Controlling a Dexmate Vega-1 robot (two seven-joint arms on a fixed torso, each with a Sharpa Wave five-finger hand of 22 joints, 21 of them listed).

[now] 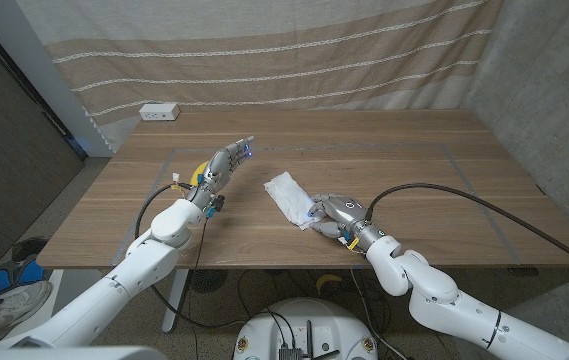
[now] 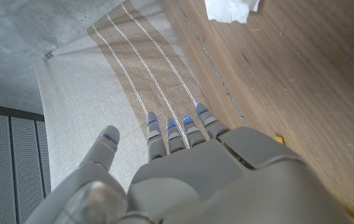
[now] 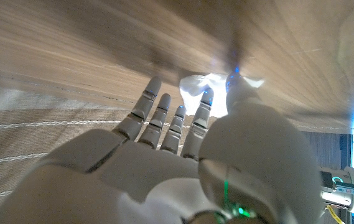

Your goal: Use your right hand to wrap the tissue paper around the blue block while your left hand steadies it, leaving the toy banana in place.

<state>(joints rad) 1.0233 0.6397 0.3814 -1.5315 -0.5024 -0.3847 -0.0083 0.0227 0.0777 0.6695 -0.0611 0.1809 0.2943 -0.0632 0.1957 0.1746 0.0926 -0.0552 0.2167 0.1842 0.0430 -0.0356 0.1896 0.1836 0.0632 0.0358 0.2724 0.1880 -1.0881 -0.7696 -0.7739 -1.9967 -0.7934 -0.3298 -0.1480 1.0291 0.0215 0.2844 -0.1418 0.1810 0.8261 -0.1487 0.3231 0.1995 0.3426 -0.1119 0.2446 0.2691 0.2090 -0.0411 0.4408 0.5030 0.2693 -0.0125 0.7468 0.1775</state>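
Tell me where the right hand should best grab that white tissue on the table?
Probably the near edge of the tissue paper, approached from the robot's right, where the right hand already lies beside it. The tissue looks flat and crumpled, so a pinch at a loose edge suits it better than a grab from above.

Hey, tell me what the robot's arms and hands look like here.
Both arms are glossy white rounded shells. The left hand and right hand are grey with jointed fingers and small blue lights at the tips. Black cables run to each wrist, and a green light glows at the right wrist.
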